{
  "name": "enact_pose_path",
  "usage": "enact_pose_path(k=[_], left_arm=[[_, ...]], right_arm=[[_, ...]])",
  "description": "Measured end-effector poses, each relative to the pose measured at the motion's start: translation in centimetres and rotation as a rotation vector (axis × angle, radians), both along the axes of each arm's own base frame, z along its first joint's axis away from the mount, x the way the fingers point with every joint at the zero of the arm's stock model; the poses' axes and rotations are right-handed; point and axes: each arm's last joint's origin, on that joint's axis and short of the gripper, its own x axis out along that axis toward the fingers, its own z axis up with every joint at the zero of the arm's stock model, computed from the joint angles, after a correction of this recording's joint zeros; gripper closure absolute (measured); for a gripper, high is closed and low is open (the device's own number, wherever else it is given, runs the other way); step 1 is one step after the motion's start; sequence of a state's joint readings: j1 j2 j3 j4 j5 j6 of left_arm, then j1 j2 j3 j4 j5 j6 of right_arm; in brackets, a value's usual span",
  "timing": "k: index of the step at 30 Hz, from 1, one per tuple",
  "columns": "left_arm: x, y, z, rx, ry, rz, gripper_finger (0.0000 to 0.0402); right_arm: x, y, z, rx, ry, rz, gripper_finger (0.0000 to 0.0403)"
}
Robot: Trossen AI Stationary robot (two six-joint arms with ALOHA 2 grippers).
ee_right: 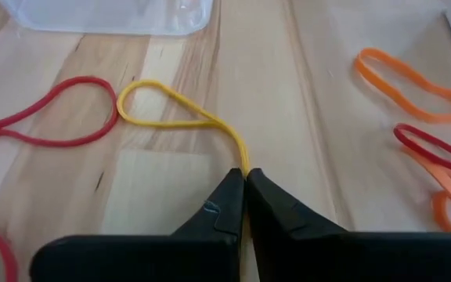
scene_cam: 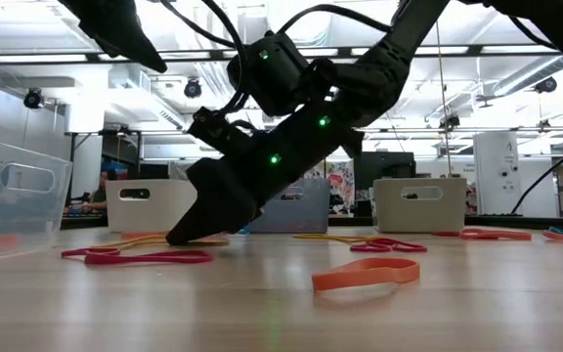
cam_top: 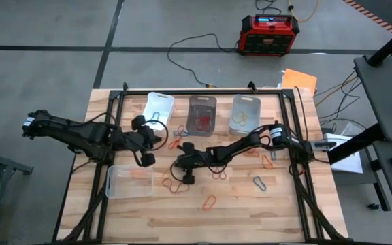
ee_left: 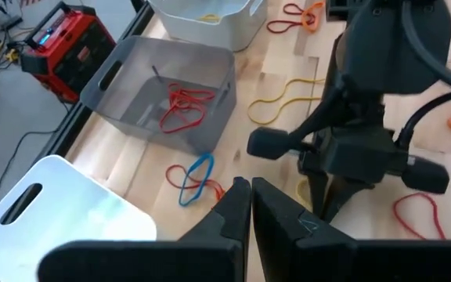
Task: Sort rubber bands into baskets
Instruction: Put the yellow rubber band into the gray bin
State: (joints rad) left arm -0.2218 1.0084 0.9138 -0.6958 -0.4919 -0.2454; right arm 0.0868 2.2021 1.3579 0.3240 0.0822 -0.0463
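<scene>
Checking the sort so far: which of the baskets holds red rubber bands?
The smoky dark basket, middle of the back row, holds a tangle of red bands; no red shows in the white and clear ones.

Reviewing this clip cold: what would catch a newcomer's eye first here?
The right gripper, down on the wooden table near its middle, is shut on a yellow rubber band lying flat. Around it, loose red and orange bands are scattered. Behind, the smoky basket already holds red bands, while the left gripper hovers shut near a blue band.
</scene>
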Motion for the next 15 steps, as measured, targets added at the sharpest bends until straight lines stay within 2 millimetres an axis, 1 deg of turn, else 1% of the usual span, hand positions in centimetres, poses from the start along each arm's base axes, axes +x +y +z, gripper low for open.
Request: enact_pose_path(k=[3,7,12,15], left_arm=[[-0.1,0.1,0.0,0.022,0.007,0.005,0.0402],[-0.1,0.1,0.0,0.033,0.009,0.0,0.0402],[-0.2,0.1,0.1,0.036,0.005,-0.003,0.0402],[-0.3,0.1,0.1,0.045,0.008,-0.011,0.0402]], right_arm=[[-0.1,0.4,1.0,0.006,-0.017,0.007,0.0394],[-0.1,1.2,3.0,0.016,-0.072,0.024,0.0394],[-0.8,2.3,4.7,0.019,-0.1,0.049,0.0394],[-1.4,2.6,6.4,0.008,-0.142,0.046,0.0394]])
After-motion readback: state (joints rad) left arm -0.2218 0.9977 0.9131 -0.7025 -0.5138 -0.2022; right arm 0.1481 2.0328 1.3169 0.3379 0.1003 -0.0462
